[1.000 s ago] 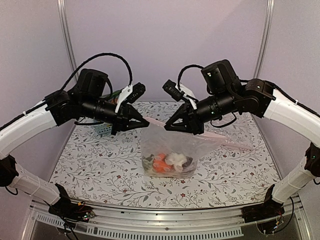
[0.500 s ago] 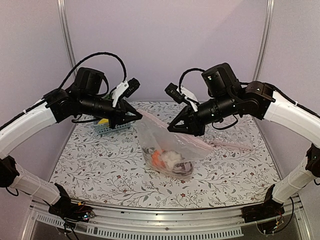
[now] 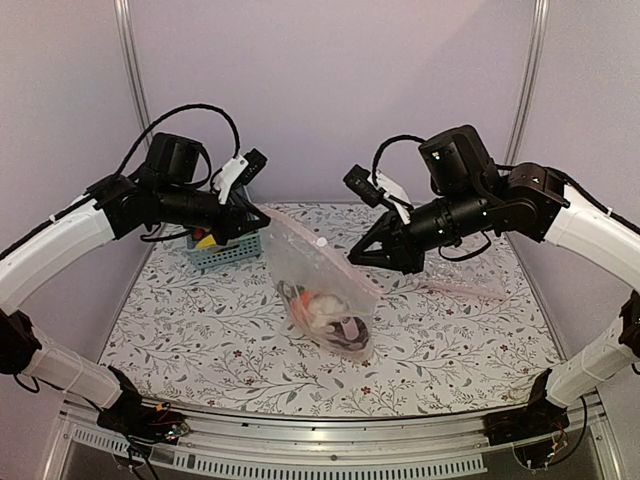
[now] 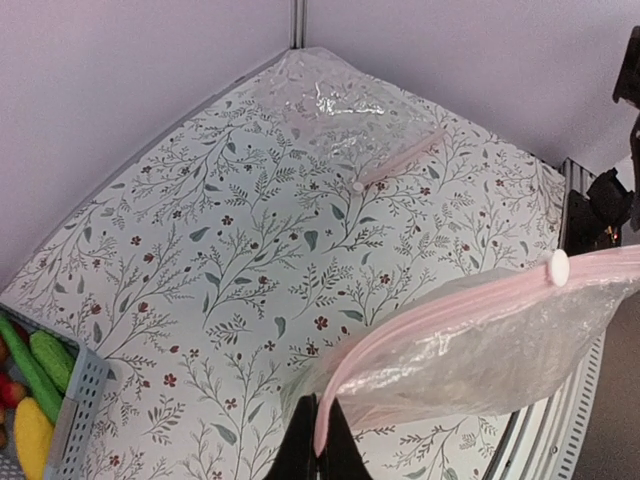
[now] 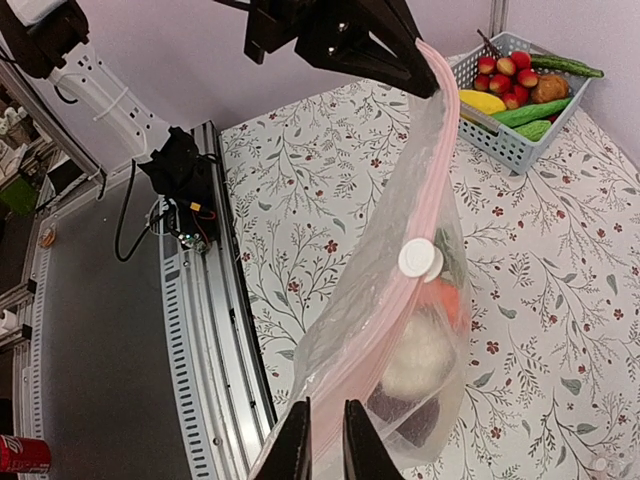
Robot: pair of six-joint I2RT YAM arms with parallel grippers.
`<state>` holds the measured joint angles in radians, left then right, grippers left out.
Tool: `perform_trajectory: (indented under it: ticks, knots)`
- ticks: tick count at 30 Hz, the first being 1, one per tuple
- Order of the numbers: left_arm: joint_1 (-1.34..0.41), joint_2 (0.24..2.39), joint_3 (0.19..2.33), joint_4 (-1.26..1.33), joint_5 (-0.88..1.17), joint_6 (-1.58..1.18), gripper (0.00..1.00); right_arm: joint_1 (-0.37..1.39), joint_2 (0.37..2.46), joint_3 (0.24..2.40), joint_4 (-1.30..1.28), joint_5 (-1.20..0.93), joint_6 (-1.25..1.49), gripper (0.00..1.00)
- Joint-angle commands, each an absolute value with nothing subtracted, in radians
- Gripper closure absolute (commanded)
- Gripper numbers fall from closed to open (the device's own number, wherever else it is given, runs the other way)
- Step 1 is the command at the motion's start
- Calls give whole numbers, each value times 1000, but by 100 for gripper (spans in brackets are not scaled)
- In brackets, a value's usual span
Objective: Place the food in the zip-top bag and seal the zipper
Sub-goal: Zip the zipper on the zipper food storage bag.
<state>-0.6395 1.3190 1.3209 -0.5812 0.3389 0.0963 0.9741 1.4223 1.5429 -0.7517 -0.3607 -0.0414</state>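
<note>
above the table (image 3: 190,335), left tool (image 3: 262,216) grips the zip-top bag (image 3: 308,262), swung leftward.

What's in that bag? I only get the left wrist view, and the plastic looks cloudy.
Observer: The bag holds an orange piece, a white piece and a maroon piece, all at its bottom.
Operator: Who holds its other end?
Observer: No one; the right gripper is just beside the zipper.
Operator: What else is in the basket?
Observer: A brown piece lies at its far end.
</note>
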Motion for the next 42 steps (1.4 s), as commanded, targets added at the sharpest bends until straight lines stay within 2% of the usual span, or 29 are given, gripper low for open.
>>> perform_trajectory:
  ticks: [1, 3, 5, 9, 11, 19, 22, 28, 32, 42]
  knots:
    - [-617, 1327, 1327, -568, 363, 78, 100, 972, 1397, 1523, -766, -338, -28, 88]
    - [-617, 1321, 1321, -562, 416, 88, 100, 972, 1399, 1525, -745, -325, -11, 85]
    - [-617, 1313, 1312, -552, 479, 103, 100, 973, 1406, 1527, -712, -294, 46, 77]
    - [-617, 1282, 1283, -513, 591, 117, 100, 959, 1456, 1573, -690, -219, 185, 72]
    - [-618, 1267, 1272, -498, 620, 125, 100, 941, 1485, 1592, -690, -248, 239, 71]
    - [-620, 1238, 1247, -483, 658, 152, 100, 880, 1516, 1611, -701, -408, 238, 53]
    - [-622, 1241, 1247, -483, 666, 152, 100, 878, 1530, 1629, -711, -459, 219, 50]
    - [-627, 1243, 1247, -486, 664, 157, 100, 869, 1554, 1658, -718, -514, 214, 51]
    - [-630, 1242, 1245, -487, 659, 164, 100, 862, 1580, 1668, -721, -534, 210, 57]
    - [-631, 1240, 1246, -493, 632, 170, 100, 860, 1576, 1673, -721, -587, 206, 79]
